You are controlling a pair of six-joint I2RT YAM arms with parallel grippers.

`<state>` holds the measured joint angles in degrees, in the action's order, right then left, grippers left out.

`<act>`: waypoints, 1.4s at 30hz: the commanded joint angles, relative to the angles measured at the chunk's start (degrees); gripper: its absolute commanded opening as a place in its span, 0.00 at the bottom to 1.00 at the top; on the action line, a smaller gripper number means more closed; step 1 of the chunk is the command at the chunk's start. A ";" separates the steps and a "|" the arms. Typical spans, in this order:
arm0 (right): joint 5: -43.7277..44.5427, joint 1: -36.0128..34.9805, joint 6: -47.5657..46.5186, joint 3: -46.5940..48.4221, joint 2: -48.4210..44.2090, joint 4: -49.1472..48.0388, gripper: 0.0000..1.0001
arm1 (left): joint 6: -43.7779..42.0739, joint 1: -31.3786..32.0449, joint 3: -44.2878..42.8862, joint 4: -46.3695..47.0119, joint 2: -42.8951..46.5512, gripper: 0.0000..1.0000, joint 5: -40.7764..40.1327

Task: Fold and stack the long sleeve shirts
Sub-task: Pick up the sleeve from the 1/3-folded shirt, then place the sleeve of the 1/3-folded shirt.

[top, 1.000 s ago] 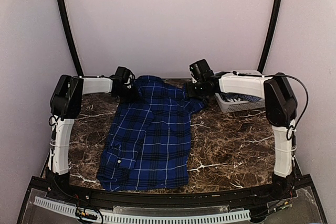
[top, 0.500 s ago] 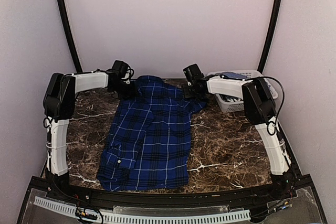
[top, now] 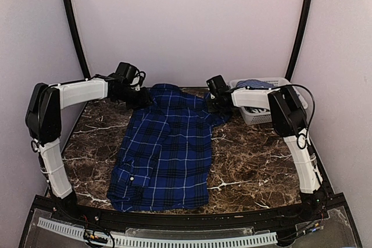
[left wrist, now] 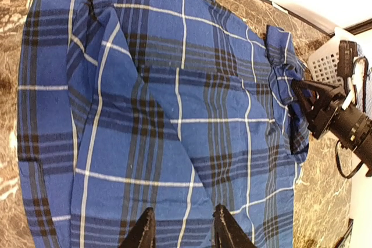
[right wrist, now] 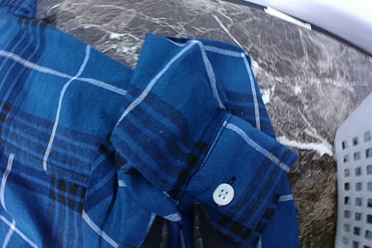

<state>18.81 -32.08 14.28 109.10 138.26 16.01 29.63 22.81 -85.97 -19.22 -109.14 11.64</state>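
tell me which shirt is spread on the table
The dark plaid shirt, laid flat on the marble table; the other shirt is bunched in the basket.

Left arm (top: 78,92), right arm (top: 253,98): matching pair, white tubular links, bulky black joint housings, black bases. Thin black cable (top: 314,108) looping off right elbow. Left claw (left wrist: 183,216): matt black, tapered fingers. Right claw (right wrist: 180,233): black. Wrists black throughout.
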 commanded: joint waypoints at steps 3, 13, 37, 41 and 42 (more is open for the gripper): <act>-2.69 -0.21 -2.46 -3.21 -8.14 -4.41 0.00 | 1.44 1.09 6.82 1.20 9.10 0.33 2.85; -7.85 -5.89 -4.17 -12.32 -20.29 -6.04 0.00 | 4.44 1.71 18.20 5.22 18.44 0.33 7.24; -25.47 -18.66 6.77 -27.27 -27.92 -8.41 0.52 | 11.58 3.04 34.16 15.34 24.04 0.38 10.27; -28.84 -18.70 7.13 -26.48 -25.86 -7.32 0.49 | 11.99 3.54 35.22 15.84 23.93 0.38 10.60; -29.54 -18.84 7.38 -26.37 -25.38 -7.24 0.49 | 12.01 3.60 35.54 15.91 24.01 0.38 10.67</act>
<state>-6.87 -49.91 20.27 82.26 112.86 9.89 41.19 26.06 -51.57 -5.08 -87.18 21.50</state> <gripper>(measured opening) 0.494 0.381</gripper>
